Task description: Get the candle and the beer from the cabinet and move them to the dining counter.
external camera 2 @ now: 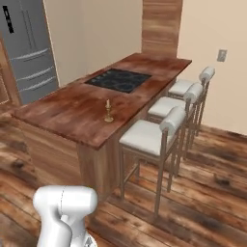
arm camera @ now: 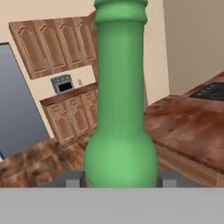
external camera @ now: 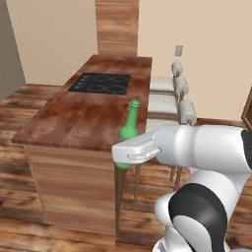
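Jaws of our gripper (arm camera: 118,179) pinch the beer (arm camera: 120,109) at its lower body, one dark finger tip (arm camera: 72,180) on each side. We see a slim green glass bottle, upright, its narrow neck rising above the jaws and cut off at the top of the hand view. From the left base view our own arm hides the bottle's (external camera: 129,129) lower body. Just beyond the jaws runs the near edge of the dining counter (external camera: 74,120). Farther along, the candle (external camera 2: 109,112) stands near the stool-side edge, with bare reddish wood around it. Stools (external camera 2: 149,135) line that side.
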Available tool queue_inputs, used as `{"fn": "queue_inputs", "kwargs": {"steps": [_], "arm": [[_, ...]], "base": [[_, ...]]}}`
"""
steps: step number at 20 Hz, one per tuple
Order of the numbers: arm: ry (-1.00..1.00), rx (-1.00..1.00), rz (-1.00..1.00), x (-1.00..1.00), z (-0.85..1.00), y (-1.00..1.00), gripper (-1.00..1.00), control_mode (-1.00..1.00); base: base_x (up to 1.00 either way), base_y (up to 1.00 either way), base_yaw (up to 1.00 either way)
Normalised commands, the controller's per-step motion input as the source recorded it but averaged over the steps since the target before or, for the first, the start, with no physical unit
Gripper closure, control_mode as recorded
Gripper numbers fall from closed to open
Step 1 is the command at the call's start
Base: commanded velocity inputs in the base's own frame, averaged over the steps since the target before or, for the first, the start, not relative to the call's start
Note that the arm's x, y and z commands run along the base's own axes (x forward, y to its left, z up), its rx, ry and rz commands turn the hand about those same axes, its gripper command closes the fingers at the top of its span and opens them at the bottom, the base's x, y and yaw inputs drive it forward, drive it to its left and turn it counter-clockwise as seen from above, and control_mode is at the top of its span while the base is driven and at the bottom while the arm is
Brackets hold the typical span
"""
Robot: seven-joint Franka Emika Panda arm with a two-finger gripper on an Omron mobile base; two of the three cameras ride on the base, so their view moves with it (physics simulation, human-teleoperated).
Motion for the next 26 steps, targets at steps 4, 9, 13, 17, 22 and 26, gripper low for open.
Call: {"fn": "queue_inputs", "kwargs": {"steps": [4, 9, 13, 17, 22, 26], "arm": [[0.0, 0.0, 0.0, 0.0, 0.0, 0.0, 1.0, 1.0], [0.0, 0.0, 0.0, 0.0, 0.0, 0.0, 1.0, 1.0], [0.0, 0.0, 0.0, 0.0, 0.0, 0.0, 1.0, 1.0], [0.0, 0.0, 0.0, 0.0, 0.0, 0.0, 1.0, 1.0], [0.0, 0.0, 0.0, 0.0, 0.0, 0.0, 1.0, 1.0], [0.0, 0.0, 0.0, 0.0, 0.0, 0.0, 1.0, 1.0]], "base": [[0.37, -0.76, 0.42], [0.45, -0.76, 0.41], [0.48, -0.76, 0.4], [0.51, -0.73, 0.39], [0.46, -0.74, 0.39], [0.37, -0.7, 0.36]]}}
